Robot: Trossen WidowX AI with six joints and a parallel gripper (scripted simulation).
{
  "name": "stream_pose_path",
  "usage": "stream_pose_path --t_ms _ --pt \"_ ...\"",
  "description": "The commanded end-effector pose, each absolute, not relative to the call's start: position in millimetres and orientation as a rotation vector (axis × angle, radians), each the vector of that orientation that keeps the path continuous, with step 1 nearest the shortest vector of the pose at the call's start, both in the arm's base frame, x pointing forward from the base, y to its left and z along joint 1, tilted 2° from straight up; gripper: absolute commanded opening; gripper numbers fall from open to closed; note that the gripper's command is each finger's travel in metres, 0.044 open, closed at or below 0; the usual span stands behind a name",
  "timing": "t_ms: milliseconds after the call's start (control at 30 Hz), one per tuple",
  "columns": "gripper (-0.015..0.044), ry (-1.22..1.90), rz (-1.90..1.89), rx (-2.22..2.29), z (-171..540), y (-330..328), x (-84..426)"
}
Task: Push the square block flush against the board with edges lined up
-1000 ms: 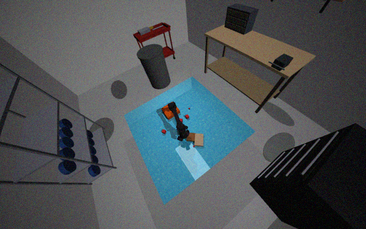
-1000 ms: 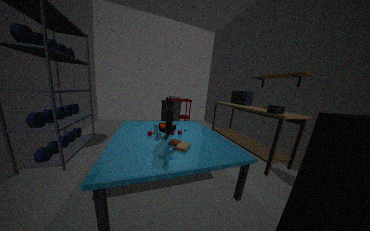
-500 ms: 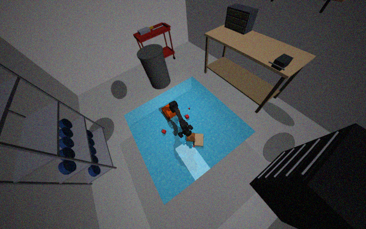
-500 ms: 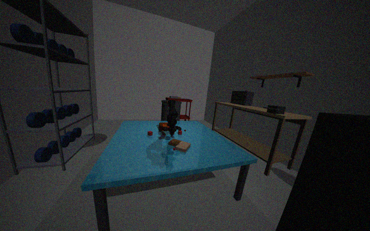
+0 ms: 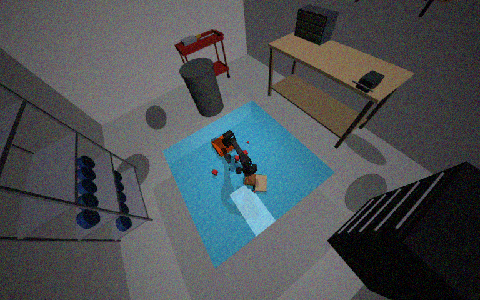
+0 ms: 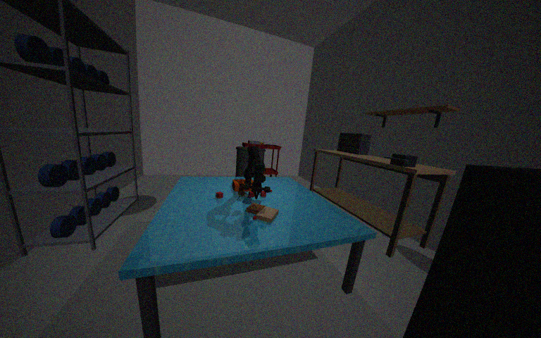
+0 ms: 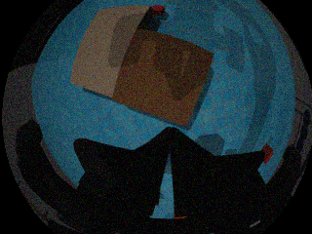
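We hold our arm [image 5: 240, 150] [image 6: 256, 165] reached out over the blue table [image 5: 290, 166] [image 6: 191, 239] [image 7: 54, 97], bent down to a clenched, empty gripper [image 7: 171, 132] above and just beside the brown square block [image 5: 249, 180] [image 6: 255, 208] [image 7: 163, 78], which lies, as far as this dim light shows, against the pale board [image 5: 260, 183] [image 6: 266, 213] [image 7: 99, 49].
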State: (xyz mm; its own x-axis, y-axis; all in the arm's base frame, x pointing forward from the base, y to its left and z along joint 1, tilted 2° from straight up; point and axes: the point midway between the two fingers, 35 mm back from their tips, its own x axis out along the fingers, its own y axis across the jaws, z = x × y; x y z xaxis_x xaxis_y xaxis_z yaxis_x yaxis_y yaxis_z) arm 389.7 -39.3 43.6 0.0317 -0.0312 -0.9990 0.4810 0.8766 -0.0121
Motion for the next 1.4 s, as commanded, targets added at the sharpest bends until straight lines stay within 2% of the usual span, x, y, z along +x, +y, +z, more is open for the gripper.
stream_pose_path --t_ms 0,267,433,600,1367 --pt "0.0 1.483 -0.489 0.462 42 -29 388" --pt "0.0 1.425 -0.697 0.679 41 -9 385" --pt "0.0 1.424 -0.7 0.682 38 -8 385" --pt "0.0 1.403 -0.761 0.745 -14 -4 385" --pt "0.0 1.401 -0.762 0.744 -13 -22 398"
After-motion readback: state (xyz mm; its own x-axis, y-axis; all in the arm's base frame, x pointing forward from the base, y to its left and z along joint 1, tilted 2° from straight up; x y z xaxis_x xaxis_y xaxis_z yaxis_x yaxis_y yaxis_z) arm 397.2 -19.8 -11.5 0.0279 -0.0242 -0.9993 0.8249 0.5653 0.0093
